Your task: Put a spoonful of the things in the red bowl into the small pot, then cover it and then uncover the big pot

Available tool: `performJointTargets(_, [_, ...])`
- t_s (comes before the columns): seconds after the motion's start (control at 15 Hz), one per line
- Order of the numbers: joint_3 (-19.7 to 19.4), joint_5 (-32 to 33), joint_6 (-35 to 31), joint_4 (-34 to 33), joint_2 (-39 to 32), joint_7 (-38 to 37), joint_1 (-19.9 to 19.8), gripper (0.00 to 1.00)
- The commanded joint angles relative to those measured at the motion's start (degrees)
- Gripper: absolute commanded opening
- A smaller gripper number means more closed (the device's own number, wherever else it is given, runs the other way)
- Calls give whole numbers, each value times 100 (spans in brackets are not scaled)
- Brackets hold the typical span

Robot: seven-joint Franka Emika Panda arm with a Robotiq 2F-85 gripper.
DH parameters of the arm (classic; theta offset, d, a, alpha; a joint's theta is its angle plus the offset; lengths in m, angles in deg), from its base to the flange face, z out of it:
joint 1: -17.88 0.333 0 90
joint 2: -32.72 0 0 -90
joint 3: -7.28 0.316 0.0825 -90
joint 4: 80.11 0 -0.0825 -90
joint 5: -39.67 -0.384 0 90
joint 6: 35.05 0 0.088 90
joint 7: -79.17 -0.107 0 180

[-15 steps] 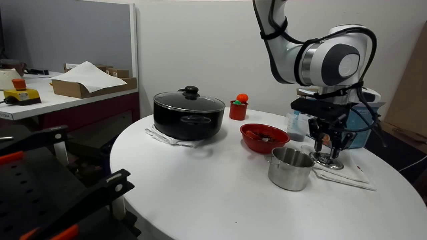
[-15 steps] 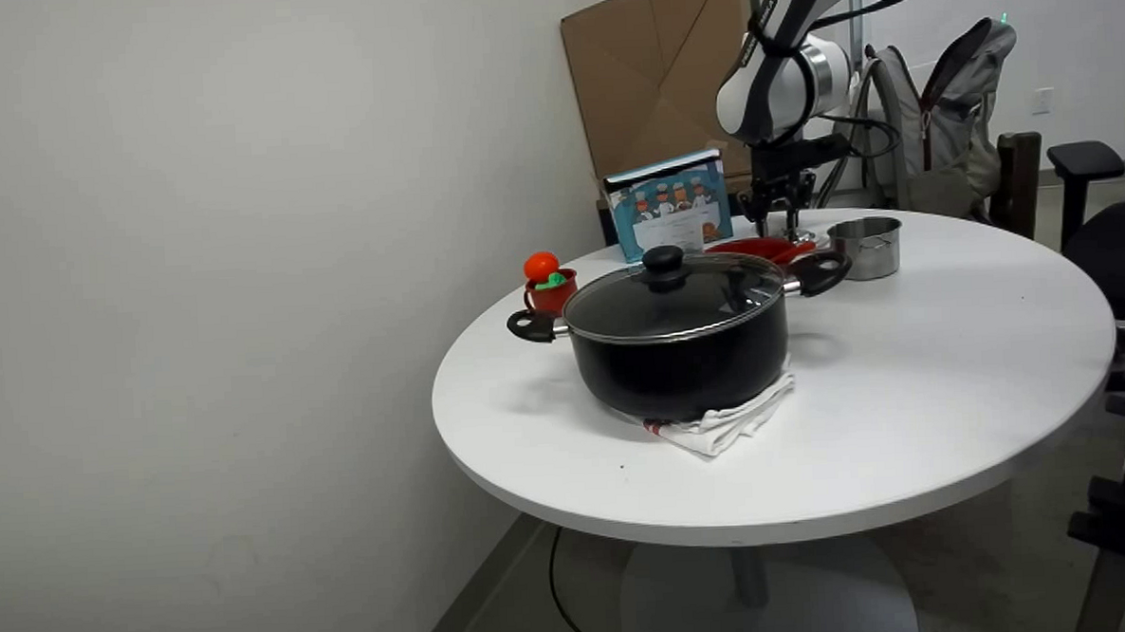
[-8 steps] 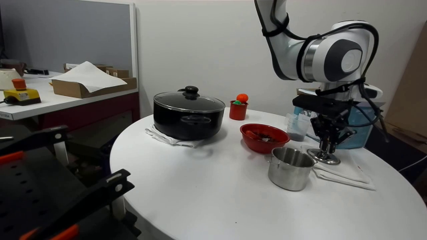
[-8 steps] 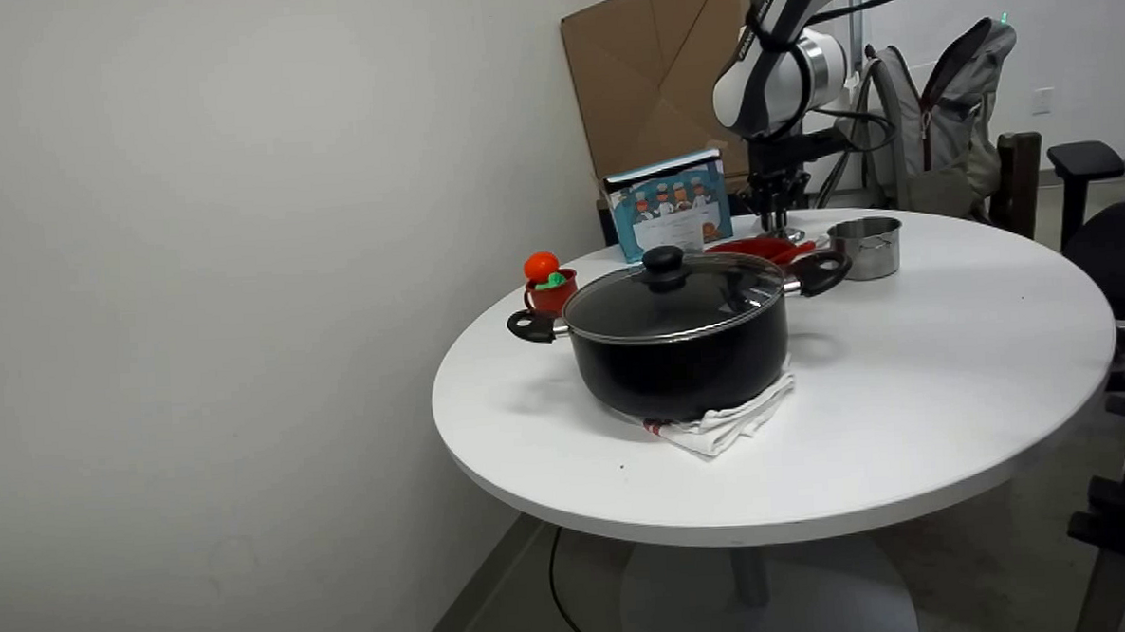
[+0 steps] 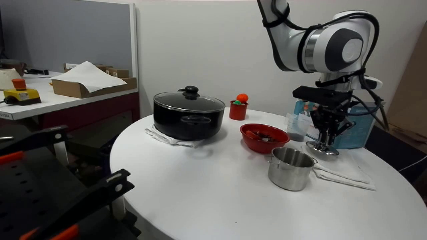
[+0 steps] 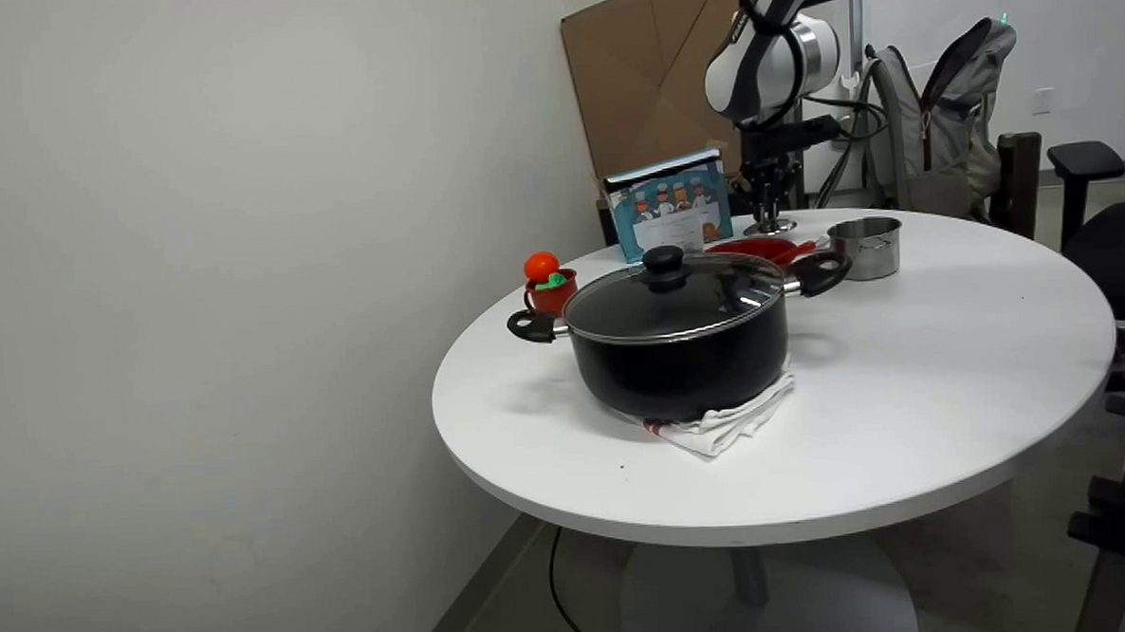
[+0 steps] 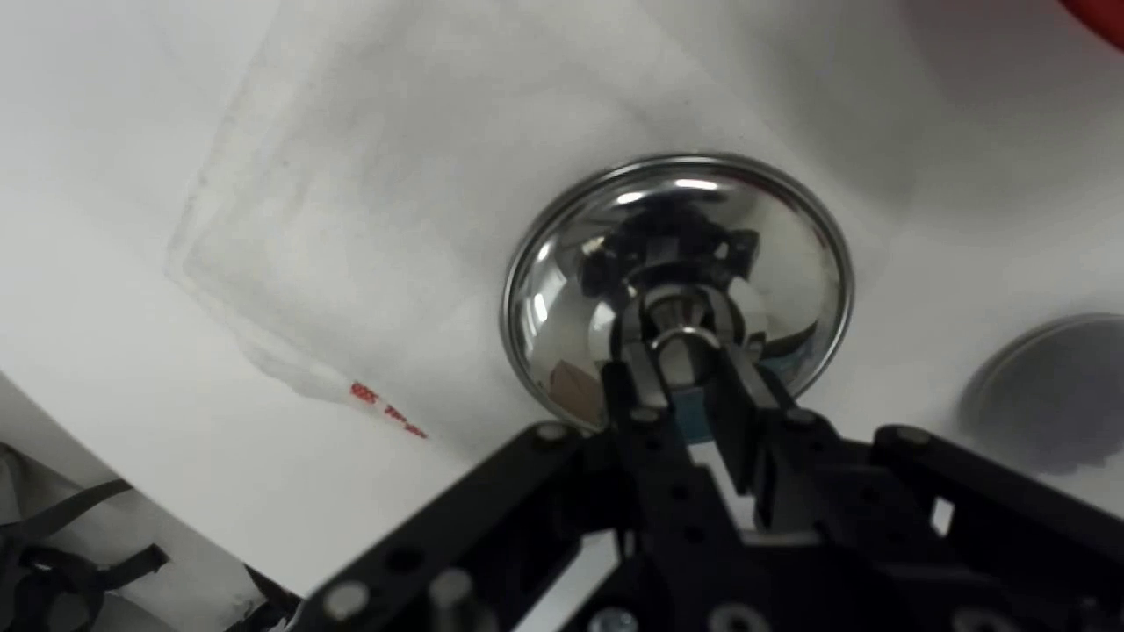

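Small pot uncovered as gripper pinches steel lid

The small pot stands on the round white worktop, inward from the right-hand edge in an exterior view. Near it, closer to that edge, the gripper grasps the steel lid by its knob over a folded white cloth. The red bowl, dark contents inside, sits beside the pot, toward the wall-side edge. By the left-hand edge, the big pot rests on a second cloth, its glass lid on. A red mug stands along the wall-side edge.
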Motion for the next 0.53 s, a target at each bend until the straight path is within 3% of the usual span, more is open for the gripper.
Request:
performJointTargets(0.0, [46,32,394,692,693,259,16,11])
performJointTargets(0.47, [-10,100,404,2630,2284,946,15,11])
